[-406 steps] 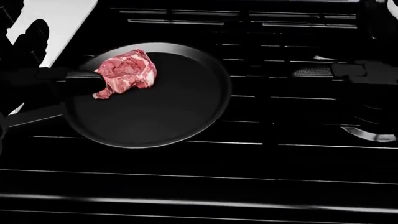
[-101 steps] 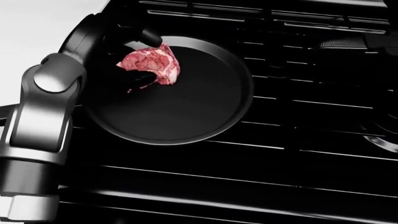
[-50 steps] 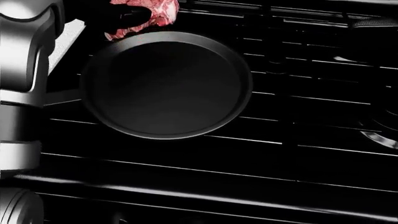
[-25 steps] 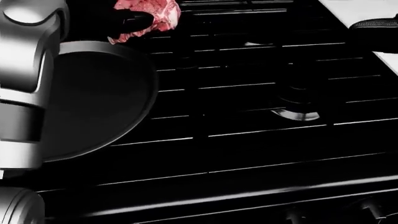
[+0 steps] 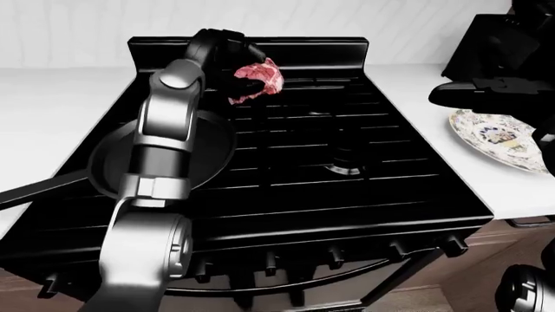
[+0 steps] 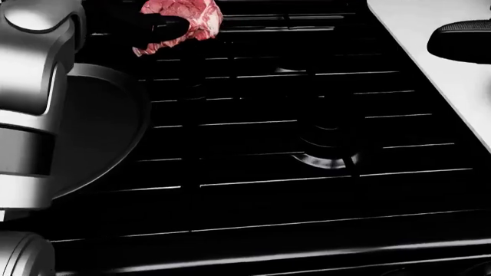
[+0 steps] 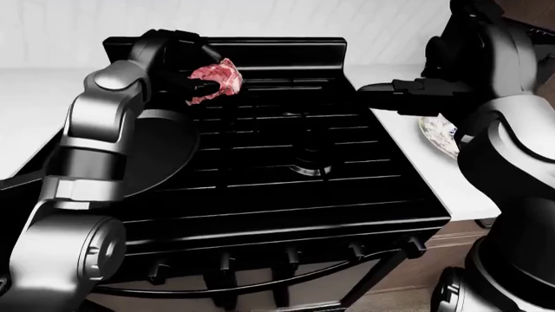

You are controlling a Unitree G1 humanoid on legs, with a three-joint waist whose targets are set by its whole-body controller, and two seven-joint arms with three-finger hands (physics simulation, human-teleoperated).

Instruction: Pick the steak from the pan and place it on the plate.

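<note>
The raw red steak (image 5: 260, 80) hangs in the air over the far part of the black stove, with my left hand (image 5: 239, 73) shut on it; the steak (image 6: 180, 20) also shows at the top of the head view. The black pan (image 5: 112, 162) sits on the stove's left burner, mostly behind my left forearm, and holds nothing. A patterned plate (image 5: 494, 133) lies on the white counter to the right of the stove, partly hidden by my right hand (image 5: 473, 94), which hovers flat above the counter's edge with fingers stretched out.
The black stove (image 5: 347, 195) has grates, a round right burner (image 5: 347, 168) and knobs (image 5: 395, 250) along its near face. White counter (image 5: 52, 97) runs on both sides. The pan's handle (image 5: 39, 188) sticks out to the left.
The steak has been lifted out of the pan in my left hand. The camera has turned right, so the pan slid to the picture's left and the right counter came into view.
</note>
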